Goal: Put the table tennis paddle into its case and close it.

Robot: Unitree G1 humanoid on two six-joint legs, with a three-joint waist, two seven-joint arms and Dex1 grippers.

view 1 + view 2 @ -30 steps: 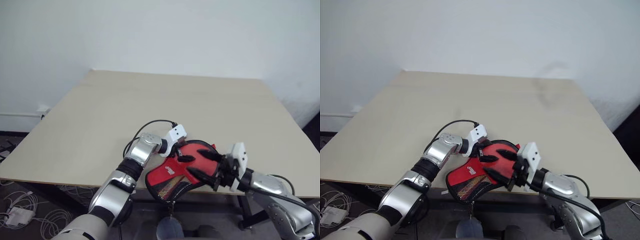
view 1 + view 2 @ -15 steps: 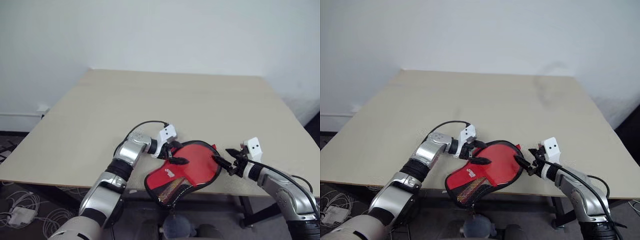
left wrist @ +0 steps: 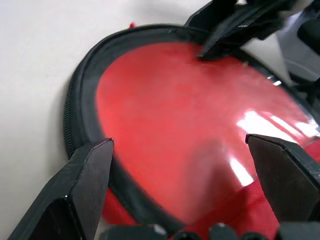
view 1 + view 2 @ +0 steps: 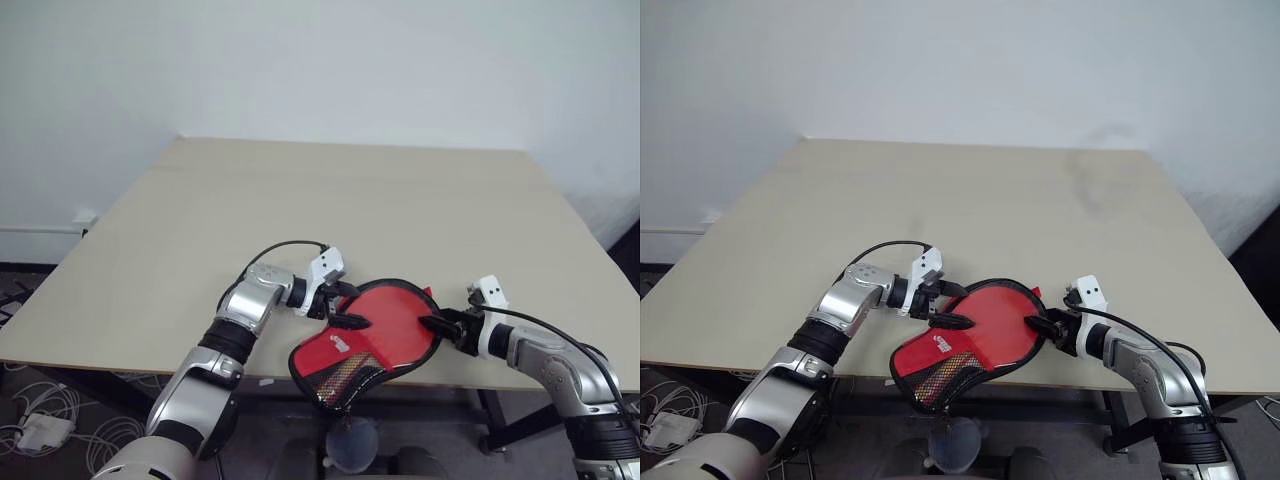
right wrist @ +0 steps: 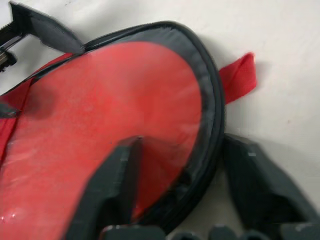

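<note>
- The case lies at the near edge of the table, its round body on the top and its narrow mesh end hanging out past that edge; a grey pompom dangles below it.
- Through the clear side the round part looks wholly red. I take that for the table tennis paddle inside, though I cannot tell paddle from panel.
- The left gripper has its fingers wide apart, straddling the case's left rim, one finger over the clear face and one outside the rim.
- The right gripper sits at the case's right rim, near the red tab. One finger lies on the clear face, the other on the table outside the rim; the jaws look partly closed, and I cannot tell whether they pinch the rim.
- Risk: with so much overhanging, a push toward the near edge could slide the case off the table.
- Risk: a pinch that catches only slick plastic may slip when the zip is pulled.
- I cannot make out the zip's pull, so how far it is closed stays unclear.
</note>
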